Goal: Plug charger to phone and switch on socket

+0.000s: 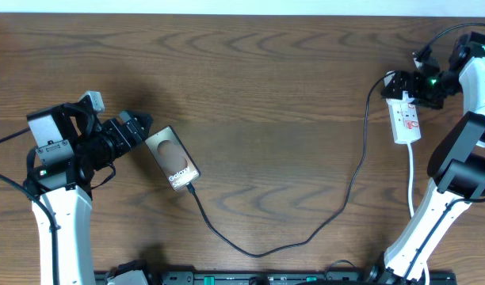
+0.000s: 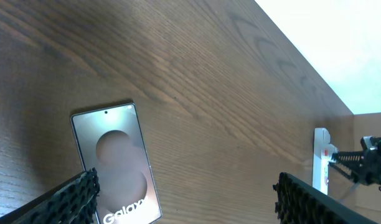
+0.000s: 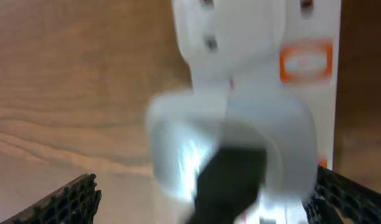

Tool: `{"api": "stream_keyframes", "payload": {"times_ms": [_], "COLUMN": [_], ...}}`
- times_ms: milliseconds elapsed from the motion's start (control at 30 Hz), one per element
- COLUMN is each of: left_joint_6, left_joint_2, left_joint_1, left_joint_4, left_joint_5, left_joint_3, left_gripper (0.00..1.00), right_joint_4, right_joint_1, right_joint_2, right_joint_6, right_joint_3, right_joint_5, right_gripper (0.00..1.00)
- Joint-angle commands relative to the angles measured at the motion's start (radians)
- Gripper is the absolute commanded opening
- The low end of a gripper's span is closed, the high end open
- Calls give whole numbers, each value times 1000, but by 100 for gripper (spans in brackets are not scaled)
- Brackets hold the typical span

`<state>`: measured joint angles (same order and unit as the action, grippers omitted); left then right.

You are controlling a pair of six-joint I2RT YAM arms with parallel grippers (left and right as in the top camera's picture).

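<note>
1. The left gripper (image 1: 141, 129) stood wide open and empty, raised over the table (image 1: 266, 87), just beside the phone's (image 1: 173, 157) end away from the cable.
2. The phone lay flat and slanted at the table's left.
3. The charger (image 1: 258, 252) ran from the phone's other end in a long loop across to the socket (image 1: 406, 120). Its tip met the phone's edge, but whether it was seated could not be told.
4. The right gripper (image 1: 401, 87) was wide open too, at the socket's far end. The blurred right wrist view showed a white plug (image 3: 231, 143) between the fingers (image 3: 66, 199), contact unclear.
5. The socket lay at the right, its white cord (image 1: 411, 178) trailing toward the near edge.
</note>
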<state>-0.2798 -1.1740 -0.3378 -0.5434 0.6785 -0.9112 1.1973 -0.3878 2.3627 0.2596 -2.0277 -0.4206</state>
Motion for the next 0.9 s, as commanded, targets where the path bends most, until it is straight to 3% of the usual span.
{"api": "stream_keyframes", "payload": {"times_ms": [0, 867], "left_joint_6": [13, 13], "left_joint_2": [7, 7], "left_joint_1": [-3, -3], "left_joint_4": [-2, -2], "left_joint_5": [10, 10], "left_joint_3": [-6, -6], "left_gripper": [88, 88], "right_joint_4": [21, 1], "right_joint_1": [17, 17], "right_joint_2": [13, 13], "right_joint_6": [-58, 3], "right_joint_3": [23, 29], "right_joint_5": [8, -128], "right_gripper": [99, 99]}}
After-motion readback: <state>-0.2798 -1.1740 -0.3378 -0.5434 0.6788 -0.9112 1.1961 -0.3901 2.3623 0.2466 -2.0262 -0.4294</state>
